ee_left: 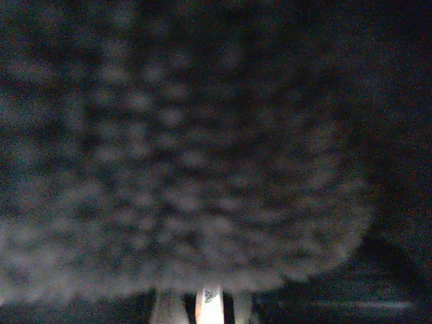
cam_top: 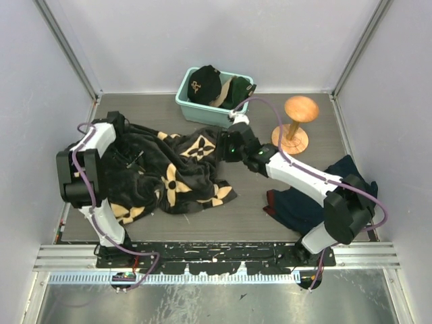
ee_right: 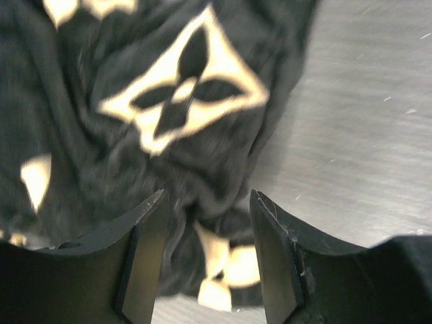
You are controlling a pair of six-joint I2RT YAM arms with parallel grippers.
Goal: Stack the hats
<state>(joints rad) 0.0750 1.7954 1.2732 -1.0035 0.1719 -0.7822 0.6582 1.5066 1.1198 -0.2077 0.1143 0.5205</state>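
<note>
**Both hands at the blanket, caps in the far bin**

On the left side of the table, my left gripper (cam_top: 116, 125) is pressed into the far-left edge of the black blanket (cam_top: 169, 169) with its tan flower marks. My left wrist camera sees almost nothing but blurred, nubbly dark fleece (ee_left: 189, 169) up close. I cannot tell whether those fingers are closed on the cloth or merely buried in it.

The blanket lies crumpled across the left and middle of the table.

At its far-right corner hangs my right gripper (cam_top: 231, 146) (ee_right: 206, 196). Its fingers (ee_right: 145, 233) stand apart, pointing down over the blanket's edge (ee_right: 135, 155), where a tan diamond mark shows. They grip nothing.

Just beyond that hand, at the far middle, sits a teal bin (cam_top: 199, 113). Inside it lie the black cap (cam_top: 202, 84) with its tan logo and, to the right of it, the dark green cap (cam_top: 237, 93), with a strip of tan fabric (cam_top: 226, 86) between them.

To the right of the bin stands a wooden stand (cam_top: 297, 121). A dark navy cloth (cam_top: 304, 202) lies near right, under my right arm.
</note>
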